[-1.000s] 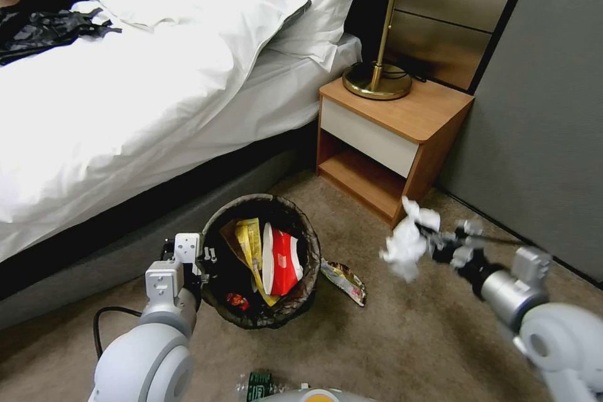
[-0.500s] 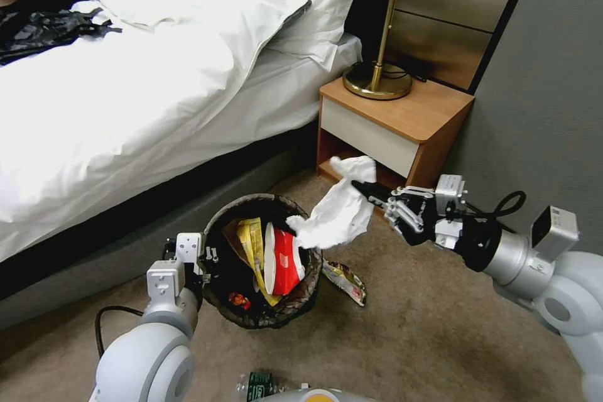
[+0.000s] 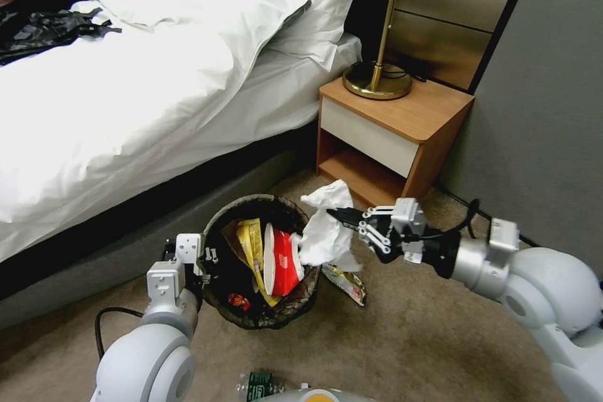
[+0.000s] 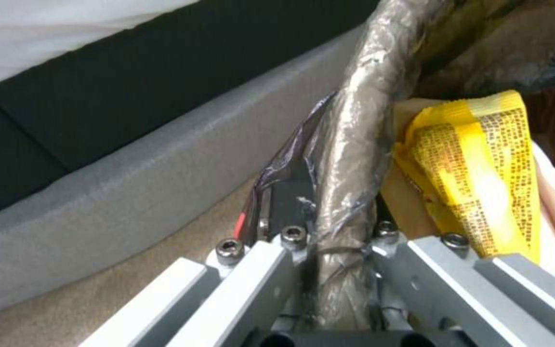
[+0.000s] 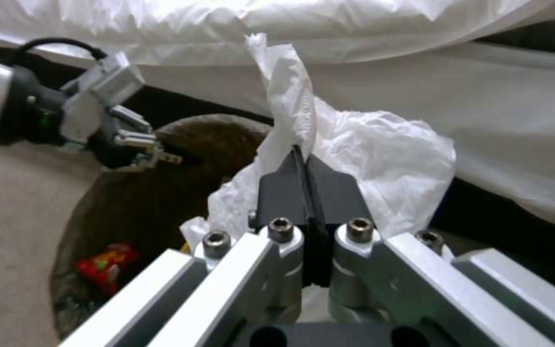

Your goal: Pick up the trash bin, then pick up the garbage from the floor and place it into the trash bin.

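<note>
The beige carpet floor (image 3: 408, 339) carried the trash bin (image 3: 260, 317) beside the bed, a shiny snack wrapper (image 3: 345, 281) lay flat just right of it, and the wooden nightstand (image 3: 392, 138) stood beyond.

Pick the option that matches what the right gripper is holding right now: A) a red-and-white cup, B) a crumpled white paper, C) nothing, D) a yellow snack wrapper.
B: the right gripper is shut on the crumpled white paper at the right rim of the trash bin; the right wrist view shows its fingers pinching the paper.
</note>
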